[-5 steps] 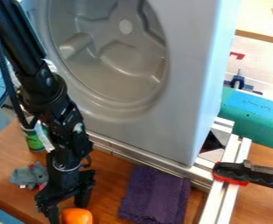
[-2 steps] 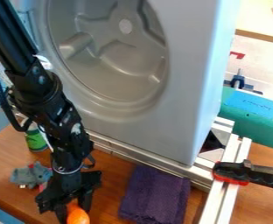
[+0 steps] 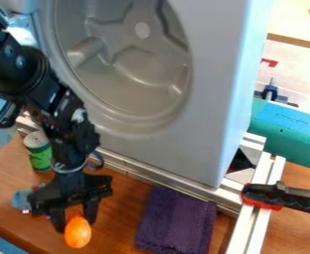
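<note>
At the lower left of the camera view, the black gripper (image 3: 74,223) points down over the wooden surface, shut on an orange rounded object (image 3: 78,234). One finger is on each side of the object's upper part, and its lower end sticks out below them. Whether it touches the table cannot be told. Behind the gripper on its left is a grey-blue plush toy (image 3: 21,200), partly hidden by it. A folded purple cloth (image 3: 176,221) lies to the right, apart from the gripper.
A green can (image 3: 39,153) stands behind the plush toy, left of the arm. The large grey machine panel (image 3: 184,144) rises behind, above a metal rail (image 3: 141,172). A black and red clamp (image 3: 277,197) grips the frame at right. The wooden table (image 3: 121,211) ends at lower left.
The fingers have closed around the orange object. Gripper and object have shifted slightly up and left in the view, and the forearm has swung left, uncovering more of the can.
</note>
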`<state>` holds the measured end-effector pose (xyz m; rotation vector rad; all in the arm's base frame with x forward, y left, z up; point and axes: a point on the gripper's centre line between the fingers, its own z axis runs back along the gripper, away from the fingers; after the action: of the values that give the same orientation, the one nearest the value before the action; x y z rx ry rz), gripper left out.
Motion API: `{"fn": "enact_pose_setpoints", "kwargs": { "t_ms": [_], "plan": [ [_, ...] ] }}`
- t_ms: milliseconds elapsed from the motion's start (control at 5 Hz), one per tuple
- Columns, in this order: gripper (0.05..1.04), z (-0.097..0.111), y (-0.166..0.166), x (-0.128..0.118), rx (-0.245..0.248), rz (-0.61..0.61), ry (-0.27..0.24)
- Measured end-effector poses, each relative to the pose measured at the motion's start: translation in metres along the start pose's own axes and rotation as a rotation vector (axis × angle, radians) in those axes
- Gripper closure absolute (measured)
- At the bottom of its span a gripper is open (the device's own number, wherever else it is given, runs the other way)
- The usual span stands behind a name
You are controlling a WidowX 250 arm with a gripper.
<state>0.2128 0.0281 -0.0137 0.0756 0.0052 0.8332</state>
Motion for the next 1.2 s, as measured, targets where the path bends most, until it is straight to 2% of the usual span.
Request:
{"fn": "enact_pose_setpoints", "kwargs": {
  "t_ms": [200,400,600,800,1000,1200],
  "plan": [
    [0.516,0.018,-0.014,-0.019,0.021,-0.132,-0.056],
    [0.516,0.015,-0.031,-0.044,-0.004,-0.239,-0.101],
    [0.516,-0.017,-0.059,-0.086,-0.038,-0.332,-0.109],
    [0.516,-0.038,-0.085,-0.108,-0.059,-0.421,-0.143],
    [0.603,-0.048,-0.111,-0.107,-0.086,-0.451,-0.189],
    [0.812,-0.046,-0.127,-0.103,-0.101,-0.469,-0.210]
  ]
}}
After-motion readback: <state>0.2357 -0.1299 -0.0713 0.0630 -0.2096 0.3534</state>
